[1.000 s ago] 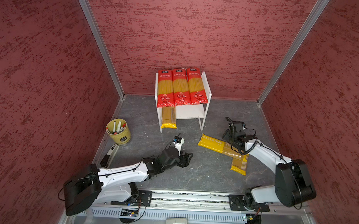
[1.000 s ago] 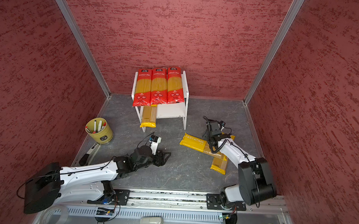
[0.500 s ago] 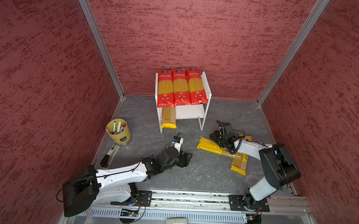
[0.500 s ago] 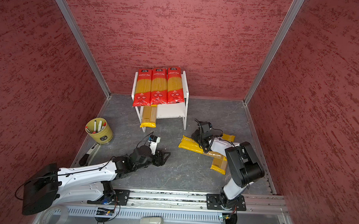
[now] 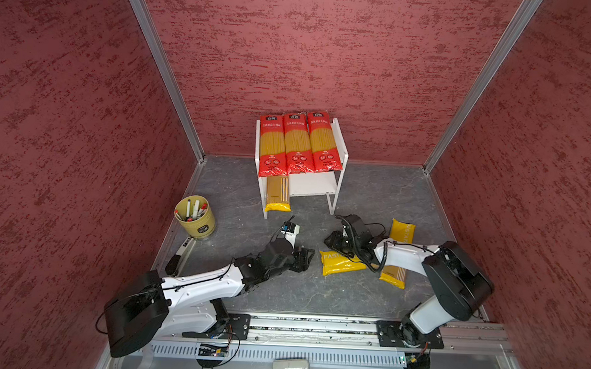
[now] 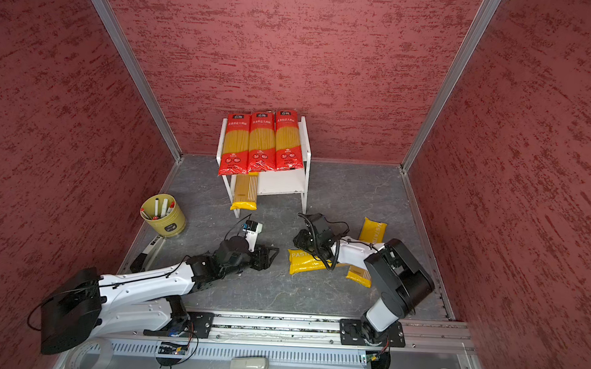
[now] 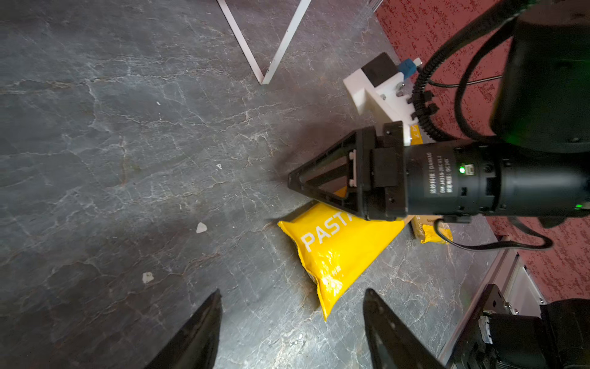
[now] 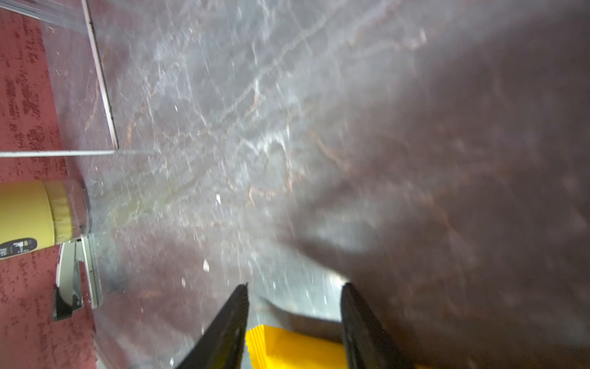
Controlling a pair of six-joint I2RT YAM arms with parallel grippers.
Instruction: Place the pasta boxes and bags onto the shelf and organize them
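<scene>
We are holding our right gripper (image 8: pixel 295 286) part open by a yellow pack (image 8: pixel 293 348) near its crimped end; the pack is lying on the grey floor (image 5: pixel 282 294). Our left gripper (image 7: pixel 292 292) is hovering released just beside that end, holding nothing. A second yellow pack (image 5: pixel 401 231) is lying under our right arm. On the shelf (image 5: pixel 341 136), three red packs (image 5: pixel 297 142) are covering the top, and a third yellow pack (image 5: pixel 277 191) is poking out of the lower tier.

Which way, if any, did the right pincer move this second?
Yes: the right pincer swung left, from right of the shelf leg to directly before it.
</scene>
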